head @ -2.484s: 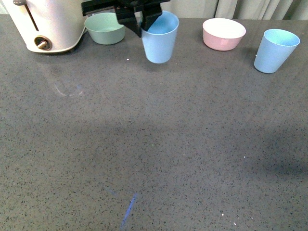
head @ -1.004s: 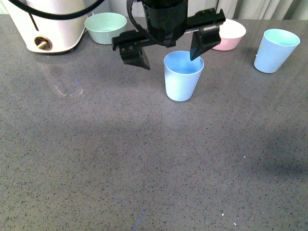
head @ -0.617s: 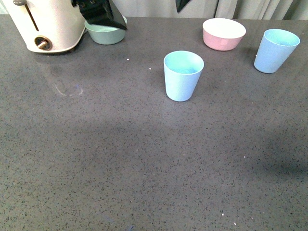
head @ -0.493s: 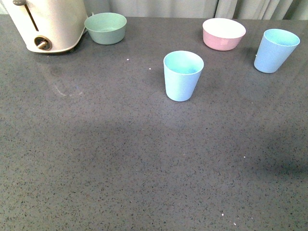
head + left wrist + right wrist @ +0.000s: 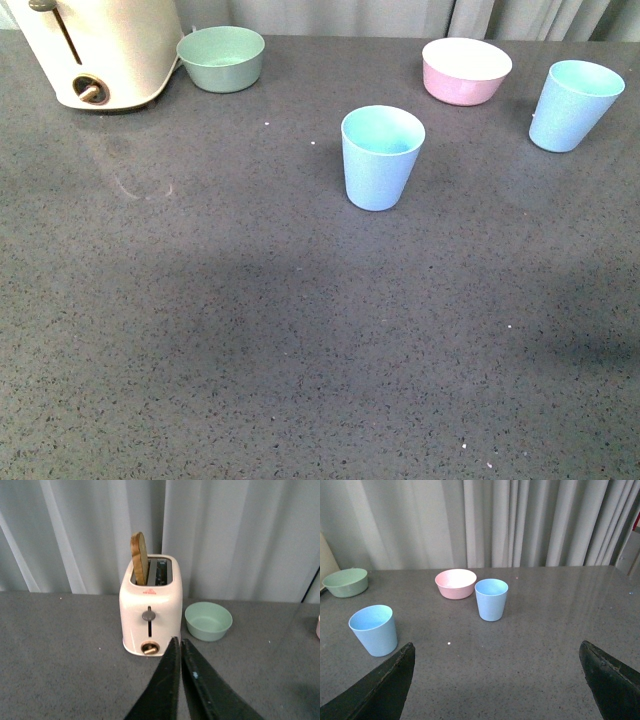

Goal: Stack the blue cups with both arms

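One blue cup stands upright in the middle of the grey table. The second blue cup stands upright at the far right, beside the pink bowl. Both also show in the right wrist view: the middle cup and the far cup. Neither arm shows in the front view. My left gripper is shut and empty, above the table and facing the toaster. My right gripper is wide open and empty, held back from both cups.
A cream toaster with a slice of bread in it stands at the far left. A green bowl sits next to it and also shows in the left wrist view. Grey curtains hang behind the table.
The left gripper set the cup down in the middle of the table, let go and drew back out of the front view. The cup stands alone.
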`<state>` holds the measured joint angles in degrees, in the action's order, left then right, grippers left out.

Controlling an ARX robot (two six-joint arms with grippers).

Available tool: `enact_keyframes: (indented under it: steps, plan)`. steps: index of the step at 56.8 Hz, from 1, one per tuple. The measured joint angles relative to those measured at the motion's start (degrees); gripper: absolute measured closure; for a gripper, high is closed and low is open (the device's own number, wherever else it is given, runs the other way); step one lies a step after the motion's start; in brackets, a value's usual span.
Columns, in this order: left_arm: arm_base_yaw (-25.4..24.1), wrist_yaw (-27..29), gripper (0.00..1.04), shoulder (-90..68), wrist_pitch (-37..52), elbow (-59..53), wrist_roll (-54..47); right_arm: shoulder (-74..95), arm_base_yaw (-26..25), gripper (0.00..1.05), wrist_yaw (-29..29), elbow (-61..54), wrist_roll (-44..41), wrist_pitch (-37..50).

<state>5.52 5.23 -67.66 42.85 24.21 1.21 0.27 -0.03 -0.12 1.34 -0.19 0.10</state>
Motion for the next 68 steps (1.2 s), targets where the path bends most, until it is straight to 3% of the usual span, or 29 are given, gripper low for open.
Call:
enact_keyframes:
  steps: [13,16,22,68]
  plan:
    - [-1.53,-1.29,1.03,7.13,1.09,-8.02,-0.52,0.0,0.0,0.09,0.13,0.0,0.0,0.0]
    - [-3.39,-4.13,1.03,8.68,1.07,-9.64,-0.57,0.02,0.0,0.09,0.11,0.0,0.0,0.0]
    - [-5.25,-4.7,1.03,11.87,0.85,-12.5,-0.59,0.0,0.0,0.09,0.13,0.0,0.0,0.0]
    - [-5.33,-5.25,1.03,33.62,-9.84,-23.34,-0.63,0.0,0.0,0.09,0.13,0.0,0.0,0.0]
